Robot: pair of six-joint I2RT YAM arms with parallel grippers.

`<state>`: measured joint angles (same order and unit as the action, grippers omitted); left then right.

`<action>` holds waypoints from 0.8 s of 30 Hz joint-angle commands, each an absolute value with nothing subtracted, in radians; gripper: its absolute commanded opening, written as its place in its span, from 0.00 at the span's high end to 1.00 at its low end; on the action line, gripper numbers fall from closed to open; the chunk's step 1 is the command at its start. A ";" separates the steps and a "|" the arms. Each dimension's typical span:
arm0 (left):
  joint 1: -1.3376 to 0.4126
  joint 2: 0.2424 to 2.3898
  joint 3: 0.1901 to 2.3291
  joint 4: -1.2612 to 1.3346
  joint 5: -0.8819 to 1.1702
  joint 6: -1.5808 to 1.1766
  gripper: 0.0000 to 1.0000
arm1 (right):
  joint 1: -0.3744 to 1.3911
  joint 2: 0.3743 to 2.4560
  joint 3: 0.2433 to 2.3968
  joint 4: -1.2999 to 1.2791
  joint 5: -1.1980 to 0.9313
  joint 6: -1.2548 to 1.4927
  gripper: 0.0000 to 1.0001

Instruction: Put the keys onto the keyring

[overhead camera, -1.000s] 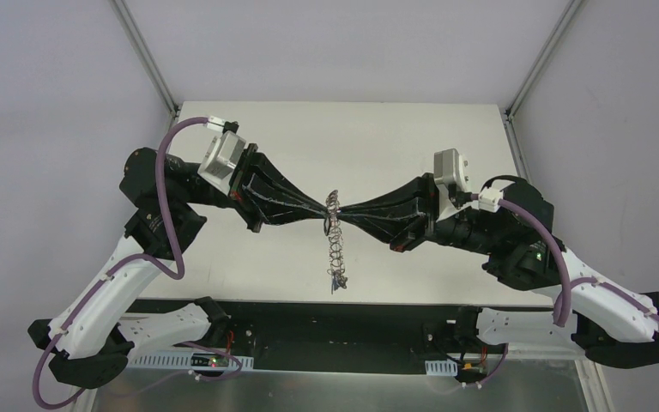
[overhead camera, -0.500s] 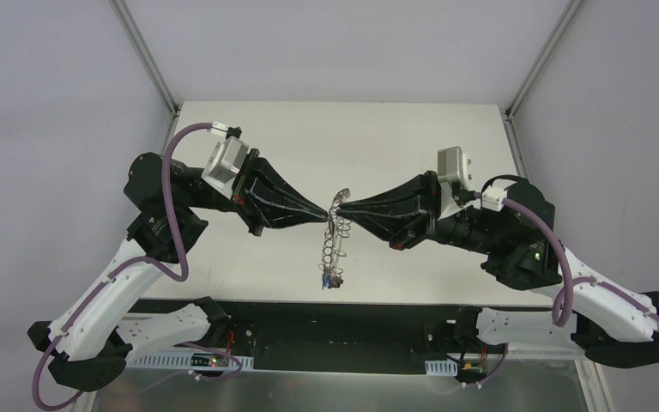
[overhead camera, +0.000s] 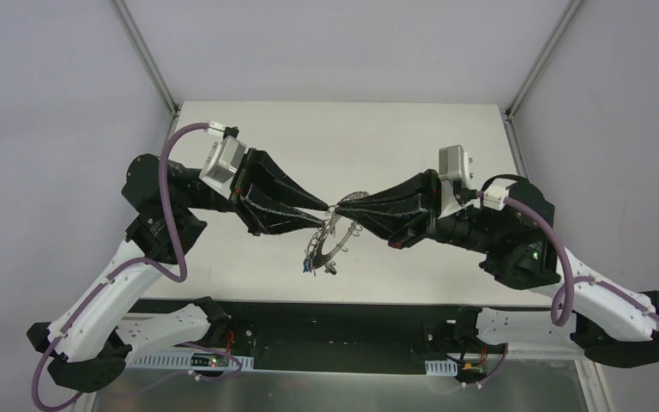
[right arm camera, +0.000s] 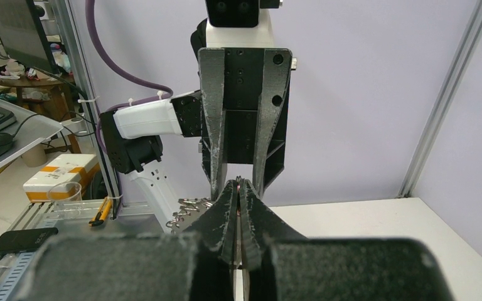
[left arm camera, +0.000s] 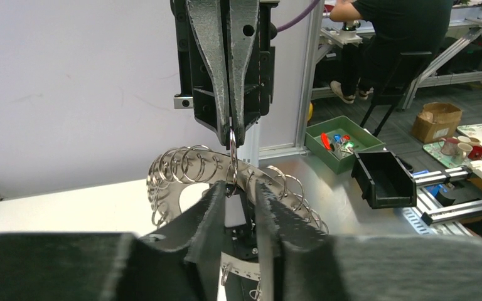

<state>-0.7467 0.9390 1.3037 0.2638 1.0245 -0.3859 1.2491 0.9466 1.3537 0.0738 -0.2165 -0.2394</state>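
The keyring (overhead camera: 329, 242), a flat grey ring with many wire loops on its rim, hangs tilted toward the lower left in mid-air above the table. My right gripper (overhead camera: 338, 207) is shut on one wire loop at the ring's upper end; the right wrist view shows its pads (right arm camera: 231, 200) pressed together on a thin loop, with the ring (right arm camera: 185, 213) to the left. My left gripper (overhead camera: 325, 209) is open, tip to tip with the right. In the left wrist view its fingers (left arm camera: 212, 207) straddle the held loop (left arm camera: 232, 160) under the right gripper (left arm camera: 232, 135). A blue-tagged key (overhead camera: 308, 269) dangles at the ring's low end.
The white table (overhead camera: 446, 137) lies under both arms, with a black strip (overhead camera: 326, 316) along its near edge. White walls and aluminium posts (overhead camera: 150, 60) enclose the back. Past the table, the left wrist view shows a green bin (left arm camera: 342, 141) and a black bin (left arm camera: 383, 179).
My left gripper has let go of the ring's top and opened. The keyring, which hung straight down, has swung so its lower end points to the lower left.
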 commanded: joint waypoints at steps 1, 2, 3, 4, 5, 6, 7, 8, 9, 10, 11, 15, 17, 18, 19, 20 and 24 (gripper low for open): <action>-0.750 0.924 1.324 0.298 1.008 -0.398 0.68 | 1.253 0.939 1.403 0.149 -0.228 -0.233 1.00; -0.751 0.925 1.331 0.298 1.008 -0.399 0.66 | 1.253 0.940 1.404 0.142 -0.231 -0.233 1.00; -0.752 0.928 1.336 0.299 1.007 -0.402 0.64 | 1.252 0.939 1.405 0.138 -0.235 -0.234 1.00; -0.751 0.932 1.340 0.300 1.003 -0.406 0.62 | 1.253 0.939 1.407 0.133 -0.240 -0.235 1.00; -0.752 0.933 1.343 0.303 0.999 -0.409 0.60 | 1.253 0.941 1.410 0.126 -0.245 -0.236 1.00; -0.751 0.936 1.346 0.304 0.997 -0.412 0.59 | 1.253 0.942 1.413 0.120 -0.249 -0.237 1.00; -0.752 0.940 1.348 0.307 0.994 -0.416 0.58 | 1.253 0.944 1.416 0.114 -0.253 -0.238 1.00; -0.751 0.943 1.349 0.313 0.994 -0.420 0.57 | 1.252 0.947 1.419 0.110 -0.255 -0.239 1.00; -0.750 0.947 1.351 0.318 0.996 -0.424 0.56 | 1.253 0.948 1.420 0.107 -0.257 -0.239 1.00; -0.750 0.950 1.352 0.321 0.996 -0.428 0.56 | 1.253 0.950 1.423 0.102 -0.259 -0.240 1.00; -0.751 0.954 1.353 0.325 0.998 -0.431 0.56 | 1.253 0.952 1.426 0.099 -0.260 -0.242 1.00; -0.752 0.966 1.353 0.343 1.007 -0.449 0.59 | 1.253 0.959 1.430 0.095 -0.259 -0.248 1.00; -0.751 0.967 1.353 0.346 1.012 -0.452 0.62 | 1.253 0.959 1.431 0.094 -0.259 -0.247 1.00; -0.751 0.967 1.352 0.345 1.013 -0.453 0.64 | 1.253 0.960 1.432 0.094 -0.259 -0.247 1.00; -0.751 0.968 1.351 0.346 1.013 -0.453 0.68 | 1.253 0.961 1.433 0.094 -0.260 -0.247 1.00; -0.750 0.968 1.350 0.346 1.016 -0.451 0.71 | 1.253 0.962 1.433 0.095 -0.259 -0.247 1.00; -0.751 0.965 1.346 0.346 1.025 -0.454 0.88 | 1.253 0.968 1.436 0.095 -0.259 -0.247 1.00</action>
<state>-0.7467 0.9730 1.3197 0.2840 1.0134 -0.4370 1.2488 0.9710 1.3788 0.0288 -0.2470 -0.2440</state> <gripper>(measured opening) 0.190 0.009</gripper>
